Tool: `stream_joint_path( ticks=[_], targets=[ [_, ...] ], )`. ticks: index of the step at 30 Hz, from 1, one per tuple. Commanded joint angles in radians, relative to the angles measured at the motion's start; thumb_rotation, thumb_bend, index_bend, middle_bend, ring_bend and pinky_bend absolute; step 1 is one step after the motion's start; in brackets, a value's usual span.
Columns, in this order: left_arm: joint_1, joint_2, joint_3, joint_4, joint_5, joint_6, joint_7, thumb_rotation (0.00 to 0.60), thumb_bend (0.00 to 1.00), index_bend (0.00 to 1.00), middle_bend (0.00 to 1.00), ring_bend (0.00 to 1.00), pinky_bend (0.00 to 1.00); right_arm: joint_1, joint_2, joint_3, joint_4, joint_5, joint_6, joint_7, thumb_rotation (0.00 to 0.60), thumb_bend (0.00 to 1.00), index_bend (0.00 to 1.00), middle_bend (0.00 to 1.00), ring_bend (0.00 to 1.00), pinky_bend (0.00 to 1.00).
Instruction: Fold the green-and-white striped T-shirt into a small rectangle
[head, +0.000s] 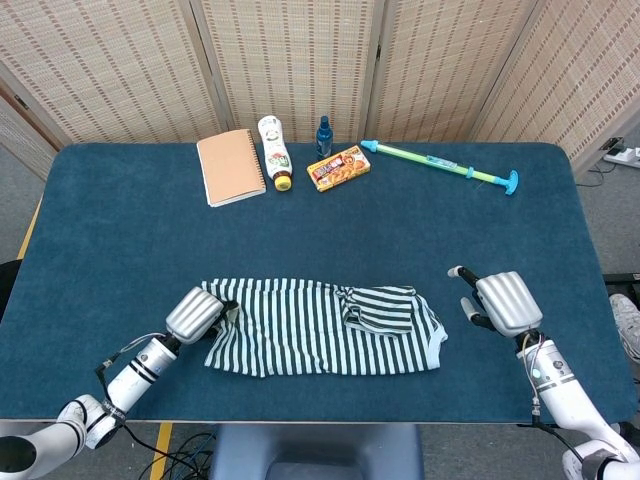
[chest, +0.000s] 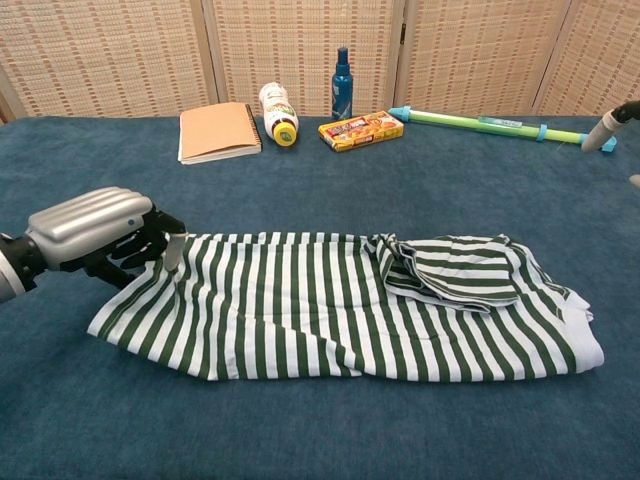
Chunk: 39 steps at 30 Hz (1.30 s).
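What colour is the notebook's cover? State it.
Tan-orange; the notebook shows best in the head view.

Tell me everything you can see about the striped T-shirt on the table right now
The striped T-shirt is soft fabric with green and white stripes and a pale hem. It lies mostly flat on the blue table, folded into a long band, with a sleeve bunched on top toward its right end. The left hand grips its left end, which is pulled askew and slightly lifted. The right hand is beside it, not touching.

T-shirt (head: 320, 327) between hands — notebook (head: 231, 167) far behind.
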<state>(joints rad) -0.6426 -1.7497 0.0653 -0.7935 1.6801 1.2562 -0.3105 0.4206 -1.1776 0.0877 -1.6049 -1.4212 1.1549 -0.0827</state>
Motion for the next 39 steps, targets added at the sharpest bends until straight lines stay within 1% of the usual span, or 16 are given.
stream_joint_path(
  ticks=[1,6,10,17,24,32,39],
  targets=[
    [-0.002,0.0,-0.005,-0.012,0.001,0.007,0.011,0.6,0.45,0.64,0.9,0.86,0.99,0.0,0.001,0.001,0.001,-0.003,0.002,0.005,0.6,0.48,0.25,0.97,1.0,1.0],
    [-0.011,0.01,-0.019,-0.049,0.003,0.02,0.037,0.6,0.49,0.66,0.9,0.86,0.99,-0.002,0.004,0.001,0.003,-0.006,0.005,0.012,0.6,0.48,0.25,0.97,1.0,1.0],
    [-0.018,0.035,-0.029,-0.089,0.003,0.027,0.056,0.6,0.52,0.67,0.9,0.86,0.99,-0.005,0.005,0.001,0.003,-0.009,0.01,0.017,0.6,0.48,0.25,0.97,1.0,1.0],
    [-0.005,0.111,-0.036,-0.165,-0.007,0.04,0.081,0.6,0.56,0.68,0.9,0.86,1.0,-0.006,0.007,0.001,-0.002,-0.015,0.016,0.016,0.6,0.48,0.25,0.97,1.0,1.0],
    [0.03,0.181,-0.028,-0.207,-0.028,0.045,0.082,0.6,0.59,0.68,0.9,0.86,1.0,-0.005,0.005,0.001,-0.01,-0.022,0.019,0.011,0.6,0.48,0.25,0.97,1.0,1.0],
    [0.081,0.233,-0.032,-0.209,-0.075,0.044,0.056,0.6,0.6,0.67,0.9,0.86,1.0,-0.001,0.005,0.003,-0.028,-0.027,0.019,-0.005,0.6,0.48,0.25,0.97,1.0,1.0],
    [0.128,0.277,-0.044,-0.171,-0.131,0.026,0.037,0.6,0.6,0.67,0.9,0.86,1.0,0.005,0.002,0.006,-0.041,-0.027,0.016,-0.018,0.6,0.48,0.25,0.97,1.0,1.0]
  ],
)
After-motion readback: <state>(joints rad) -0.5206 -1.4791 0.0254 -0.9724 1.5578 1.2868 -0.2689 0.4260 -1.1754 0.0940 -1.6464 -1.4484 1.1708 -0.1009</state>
